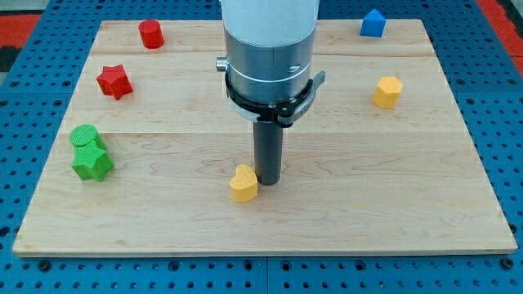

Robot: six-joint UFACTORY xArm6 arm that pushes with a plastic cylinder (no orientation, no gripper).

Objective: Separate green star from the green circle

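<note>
Tabletop (343,212) of pale wood fills most of the view. The arm (270,49) comes down over its middle and carries no claw, only a dark rod; my tip (267,181) rests just right of the yellow heart (243,184), touching or nearly so. Green star (91,163) lies near the view's left edge, touching the green circle (83,135) just above it, both well apart from my tip. Red star (114,81) and red block (151,34) sit top left. Yellow block (388,91) and blue block (373,23) sit top right.
</note>
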